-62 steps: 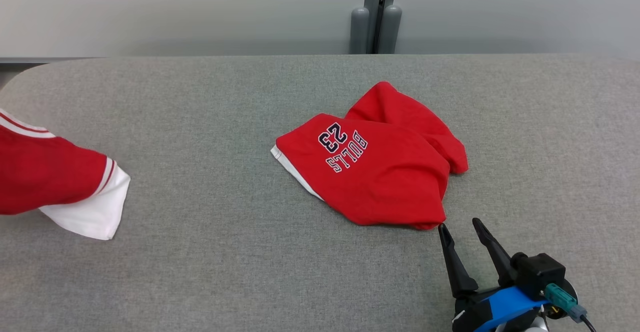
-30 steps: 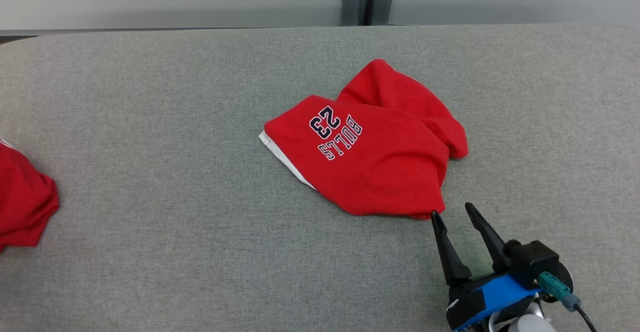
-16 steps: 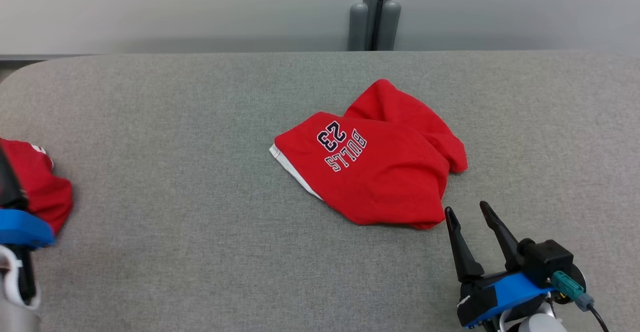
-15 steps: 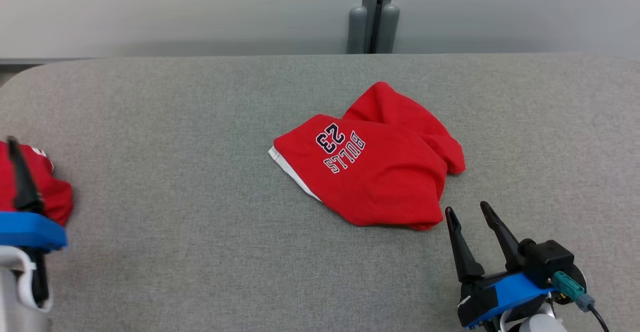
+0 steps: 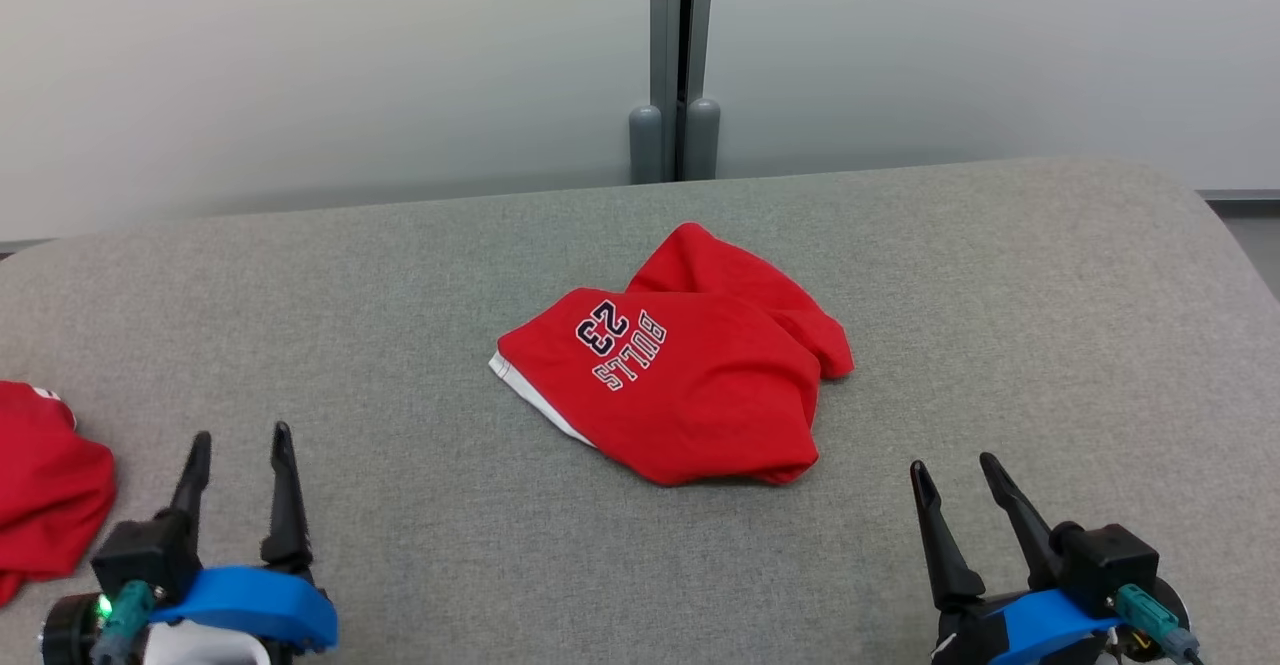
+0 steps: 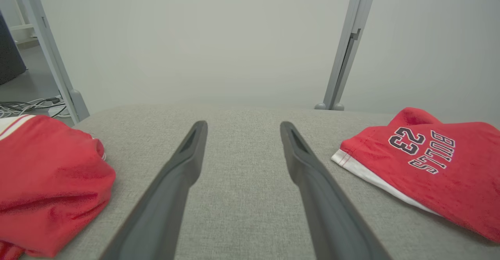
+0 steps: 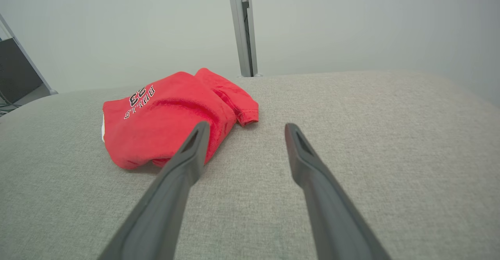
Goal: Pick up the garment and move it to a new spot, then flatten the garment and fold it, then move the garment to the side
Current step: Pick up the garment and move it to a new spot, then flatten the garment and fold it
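A crumpled red garment (image 5: pixel 690 395) with "BULLS 23" lettering and a white hem lies in the middle of the grey padded table (image 5: pixel 400 285); it also appears in the left wrist view (image 6: pixel 429 166) and the right wrist view (image 7: pixel 168 115). A second red garment (image 5: pixel 45 505) lies bunched at the table's left edge and shows again at the wrist view's left (image 6: pixel 47 178). My left gripper (image 5: pixel 242 433) is open and empty just right of that bundle, its fingers spread over bare cloth (image 6: pixel 243 124). My right gripper (image 5: pixel 951 461) is open and empty, near and right of the lettered garment (image 7: pixel 247 124).
A grey upright post (image 5: pixel 675 65) stands against the pale wall behind the table. The table's rounded right corner (image 5: pixel 1200 205) is at the back. Cables (image 6: pixel 27 105) lie on the floor beyond the left end.
The left gripper opened and let go of the red bundle at the left edge, then drew back to its right. The head camera shifted. The right gripper stays open.
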Controlling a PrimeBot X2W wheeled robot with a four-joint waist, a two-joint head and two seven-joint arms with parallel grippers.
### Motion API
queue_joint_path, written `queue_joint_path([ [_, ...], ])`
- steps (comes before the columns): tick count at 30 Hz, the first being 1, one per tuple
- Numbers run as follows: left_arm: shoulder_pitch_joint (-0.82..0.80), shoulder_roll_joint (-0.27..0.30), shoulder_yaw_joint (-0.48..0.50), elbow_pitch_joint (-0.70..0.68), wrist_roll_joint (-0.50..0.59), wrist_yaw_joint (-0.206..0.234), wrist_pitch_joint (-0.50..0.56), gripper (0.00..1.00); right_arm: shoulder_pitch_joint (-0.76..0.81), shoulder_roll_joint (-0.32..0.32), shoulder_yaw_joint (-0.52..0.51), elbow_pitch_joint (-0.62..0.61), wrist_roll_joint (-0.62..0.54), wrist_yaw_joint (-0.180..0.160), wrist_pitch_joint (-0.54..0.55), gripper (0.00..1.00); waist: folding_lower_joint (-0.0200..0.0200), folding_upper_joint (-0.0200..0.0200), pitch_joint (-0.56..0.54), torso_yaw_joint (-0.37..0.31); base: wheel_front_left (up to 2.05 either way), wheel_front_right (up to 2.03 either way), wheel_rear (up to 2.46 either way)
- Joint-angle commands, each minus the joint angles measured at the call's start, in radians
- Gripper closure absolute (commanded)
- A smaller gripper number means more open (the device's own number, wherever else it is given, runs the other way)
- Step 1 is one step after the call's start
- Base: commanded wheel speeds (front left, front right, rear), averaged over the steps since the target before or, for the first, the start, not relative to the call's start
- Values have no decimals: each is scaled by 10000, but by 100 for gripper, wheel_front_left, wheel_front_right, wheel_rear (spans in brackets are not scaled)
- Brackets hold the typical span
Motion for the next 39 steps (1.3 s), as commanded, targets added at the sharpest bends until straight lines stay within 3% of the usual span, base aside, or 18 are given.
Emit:
queue_joint_path([
  [1, 458, -135, -105, -172, 143, -10, -23, 0, 221, -41, -8, 75, -89, 4, -4, 0, 1, 0, -213, -105, 0, 0, 0],
  [9, 1624, -613, 97, -332, 243, -10, -24, 0, 443, -43, -68, 202, -130, 4, -3, 0, 1, 0, -461, -109, 0, 0, 0],
  [18, 1657, -757, -495, -301, 289, -11, -24, 0, 372, -41, 27, 152, -117, 4, -3, 0, 1, 0, -283, 8, 0, 0, 0],
  [24, 628, -172, -1647, -318, -350, -11, -24, 0, -71, -41, 302, -198, -88, 4, -3, 0, 1, 0, 751, -307, 0, 0, 0],
  [39, -2376, 2356, -3989, 107, -2370, -9, -24, 0, -510, -40, 934, -1188, 299, 3, -3, 0, 1, 0, 3029, -1850, 0, 0, 0],
])
